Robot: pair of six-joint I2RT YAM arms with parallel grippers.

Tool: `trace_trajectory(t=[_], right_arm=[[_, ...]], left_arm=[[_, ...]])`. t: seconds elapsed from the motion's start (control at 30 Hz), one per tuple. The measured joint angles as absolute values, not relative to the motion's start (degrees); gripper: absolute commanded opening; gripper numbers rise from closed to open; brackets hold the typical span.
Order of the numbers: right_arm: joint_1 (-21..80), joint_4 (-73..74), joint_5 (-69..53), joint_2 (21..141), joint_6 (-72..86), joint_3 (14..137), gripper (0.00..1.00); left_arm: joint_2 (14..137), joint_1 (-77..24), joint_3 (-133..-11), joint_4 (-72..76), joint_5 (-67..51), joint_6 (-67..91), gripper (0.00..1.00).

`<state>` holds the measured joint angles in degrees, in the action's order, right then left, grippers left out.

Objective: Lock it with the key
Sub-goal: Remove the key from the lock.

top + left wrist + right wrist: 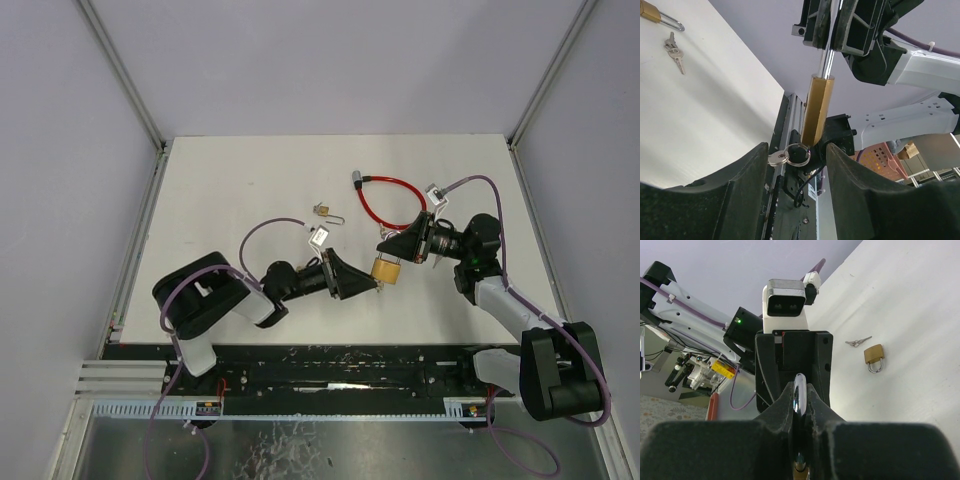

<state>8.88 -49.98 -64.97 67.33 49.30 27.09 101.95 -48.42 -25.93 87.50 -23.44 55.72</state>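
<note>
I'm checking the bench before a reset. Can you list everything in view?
large padlock: one, brass, off the table, steel shackle clamped in the right gripper
key ring: one, silver, with a key, at that padlock's base
small padlock: one, brass, lying mid-table
loose keys: small bunch, silver, beside the small padlock
cable lock: one, red, far centre of the table
table: one, white
left gripper: black, open, fingers either side of the key ring
right gripper: black, shut on the shackle

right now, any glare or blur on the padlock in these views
top view: even light, soft shadows; left wrist: brass padlock sharp, glare streak on its shackle; right wrist: near gripper fingers dark and soft, shackle glints, spare padlock crisp
</note>
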Motion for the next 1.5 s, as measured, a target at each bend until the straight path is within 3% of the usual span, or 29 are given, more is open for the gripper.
trace_trajectory(t=[0.8,0.9,1.03,1.37,1.5], right_arm=[[8.69,-49.95,-64.93,67.35,48.99,27.09,0.00],[8.60,-49.95,-64.95,67.35,48.99,27.09,0.00],[8.60,-49.95,-64.95,67.35,49.06,27.09,0.00],[8.60,-49.95,-64.95,67.35,49.21,27.09,0.00],[8.60,-49.95,-64.95,67.35,49.28,27.09,0.00]], left_arm=[[106.15,-50.35,-30.98,88.23,-25.78,58.15,0.20],[106.34,-50.43,-31.03,88.42,-25.80,58.24,0.21],[106.50,-50.43,-31.03,88.68,-25.85,58.30,0.34],[106.76,-50.43,-31.03,88.58,-25.85,58.76,0.30],[106.76,-50.43,-31.03,88.58,-25.87,59.13,0.34]])
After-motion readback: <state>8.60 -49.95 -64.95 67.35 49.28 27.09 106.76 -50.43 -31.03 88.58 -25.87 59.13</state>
